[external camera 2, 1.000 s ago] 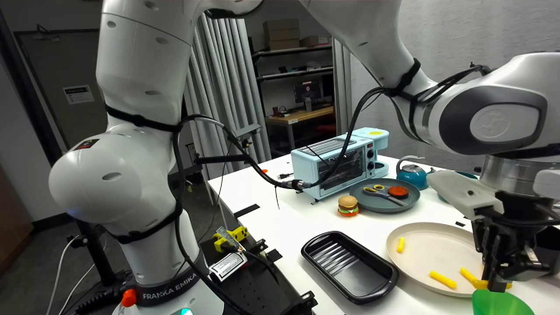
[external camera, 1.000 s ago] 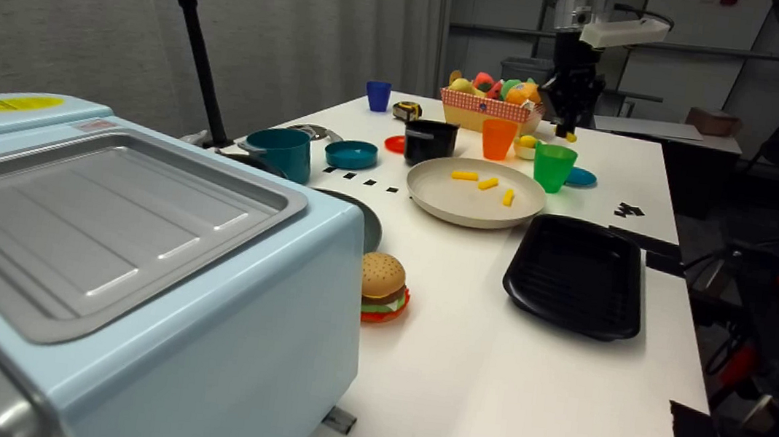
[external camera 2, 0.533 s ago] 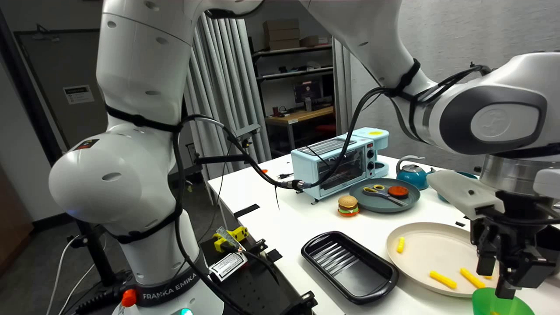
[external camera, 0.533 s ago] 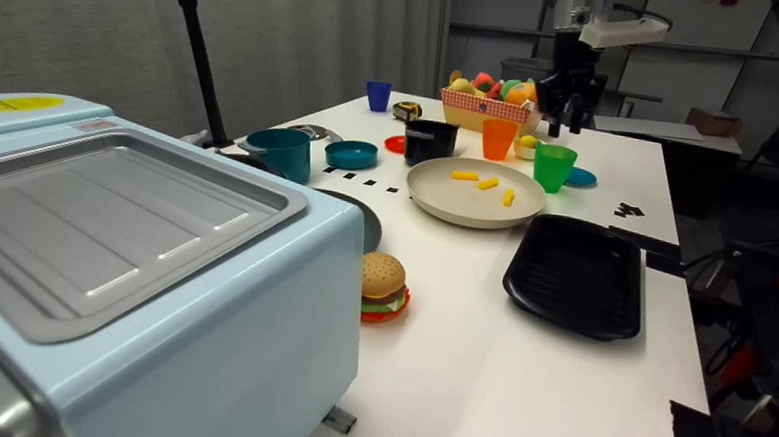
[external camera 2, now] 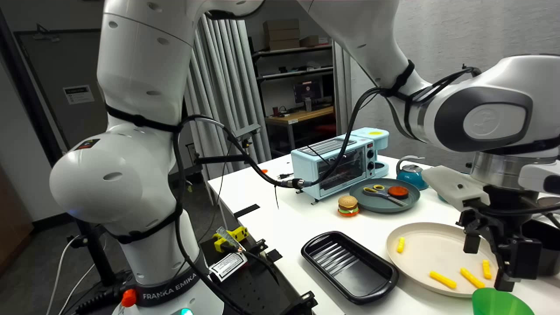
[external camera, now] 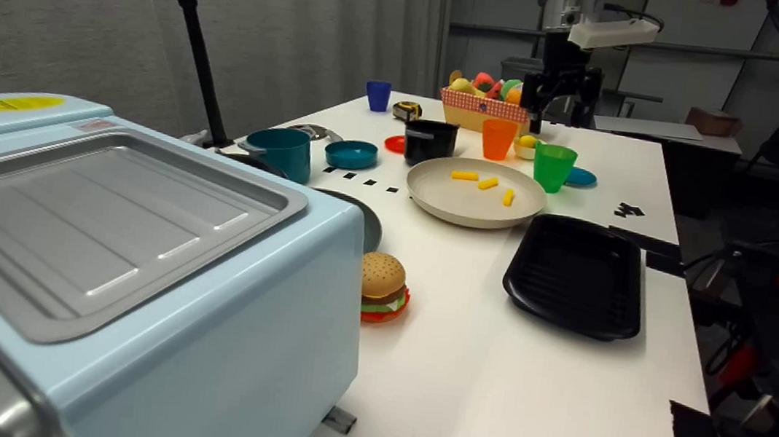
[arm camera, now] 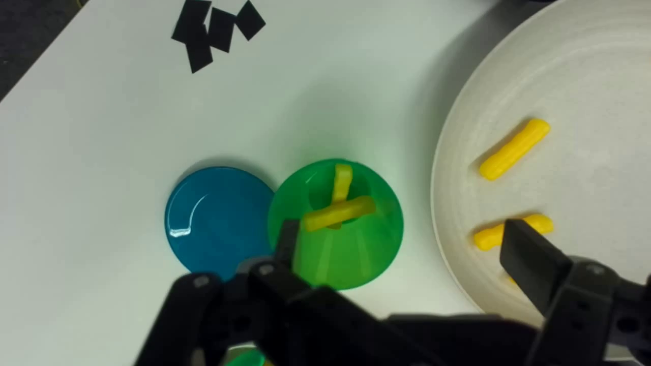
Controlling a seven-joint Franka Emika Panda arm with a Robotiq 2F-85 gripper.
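Gripper (arm camera: 403, 229) jaws wide, nothing btwn them, up nr green cup (arm camera: 341, 262). 2 yellow sticks (arm camera: 338, 214) in cup, crossed, prob b/c narrow base leaves little room. Cream plate (arm camera: 600, 168) just beside, raised rim prob there to stop rolling. Wrist view alone sees into cup; in an exterior view 4 loose sticks (external camera 2: 443, 280) show on plate, wrist only gets 3, 1 barely.

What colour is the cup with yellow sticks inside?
Green: the cup shows best in the wrist view.
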